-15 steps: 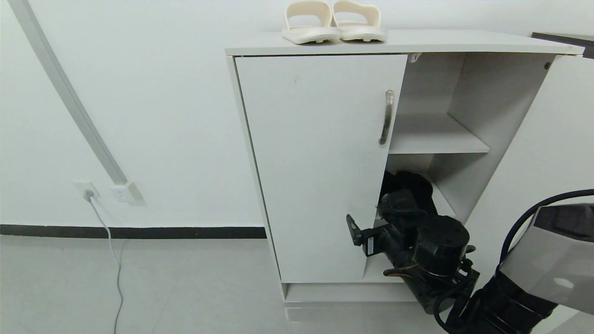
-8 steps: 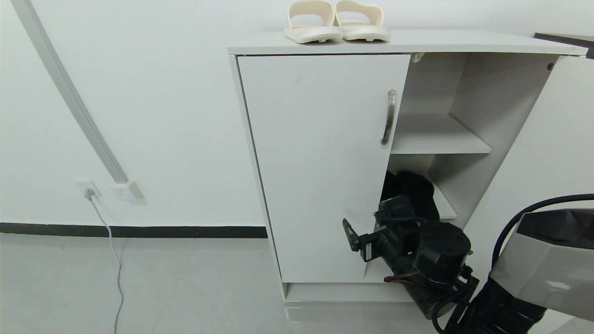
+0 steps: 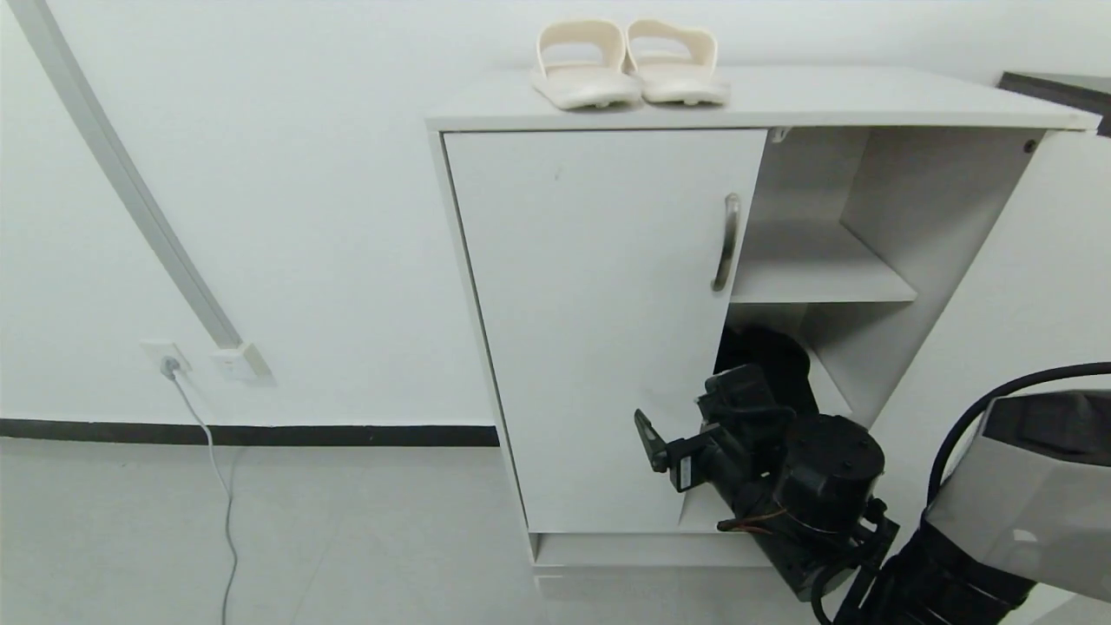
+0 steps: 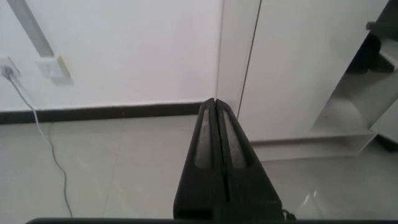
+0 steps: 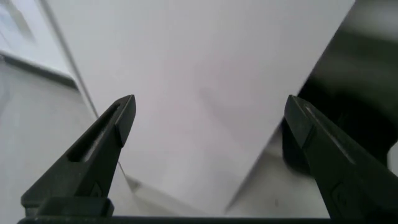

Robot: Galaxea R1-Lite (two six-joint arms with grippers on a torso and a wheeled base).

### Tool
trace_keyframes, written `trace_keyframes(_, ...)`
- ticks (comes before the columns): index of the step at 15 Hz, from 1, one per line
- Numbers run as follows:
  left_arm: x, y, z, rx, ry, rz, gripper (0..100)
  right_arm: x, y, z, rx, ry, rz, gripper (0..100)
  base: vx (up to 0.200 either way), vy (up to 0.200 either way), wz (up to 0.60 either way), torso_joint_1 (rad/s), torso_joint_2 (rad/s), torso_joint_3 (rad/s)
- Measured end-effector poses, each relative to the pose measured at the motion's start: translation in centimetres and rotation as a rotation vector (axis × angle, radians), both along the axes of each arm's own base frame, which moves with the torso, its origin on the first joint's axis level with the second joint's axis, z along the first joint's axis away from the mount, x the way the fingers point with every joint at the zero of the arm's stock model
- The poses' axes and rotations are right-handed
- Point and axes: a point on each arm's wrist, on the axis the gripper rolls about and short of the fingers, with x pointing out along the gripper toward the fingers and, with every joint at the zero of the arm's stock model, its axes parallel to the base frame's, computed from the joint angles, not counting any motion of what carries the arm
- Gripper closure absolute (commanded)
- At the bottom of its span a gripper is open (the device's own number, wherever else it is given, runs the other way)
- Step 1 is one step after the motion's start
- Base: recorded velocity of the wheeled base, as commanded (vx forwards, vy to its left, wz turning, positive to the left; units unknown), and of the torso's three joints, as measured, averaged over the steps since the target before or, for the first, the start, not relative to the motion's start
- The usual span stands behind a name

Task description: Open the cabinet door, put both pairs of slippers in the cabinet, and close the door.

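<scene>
The white cabinet has its left door shut and its right door swung open. A cream pair of slippers sits side by side on its top. A black pair lies on the lower shelf, partly hidden. The right gripper, jaws wide, hangs at the left door's lower edge. The left gripper, jaws pressed together, hangs over the floor.

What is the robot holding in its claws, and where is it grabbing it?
Nothing. The right gripper is open and empty by the cabinet door; the left gripper is shut with nothing between its fingers. The cream slippers lie atop the cabinet.
</scene>
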Motion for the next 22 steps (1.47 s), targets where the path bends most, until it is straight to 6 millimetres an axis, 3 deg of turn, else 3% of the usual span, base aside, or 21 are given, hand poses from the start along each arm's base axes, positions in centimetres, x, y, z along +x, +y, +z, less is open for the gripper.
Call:
trace_keyframes(9, 0.00, 0.00, -0.03, 0.000, 0.001, 0.000, 100, -0.50, -0.04, 0.91, 0.016, -0.017, 0.010, 0, 0.000, 0.000, 0.00, 0.115, -0.47, -0.343)
trace_keyframes(22, 0.00, 0.00, -0.02, -0.001, 0.002, 0.000, 100, -0.62, -0.12, 0.73, 0.009, -0.011, 0.011, 0, 0.000, 0.000, 0.00, 0.199, -0.51, -0.319)
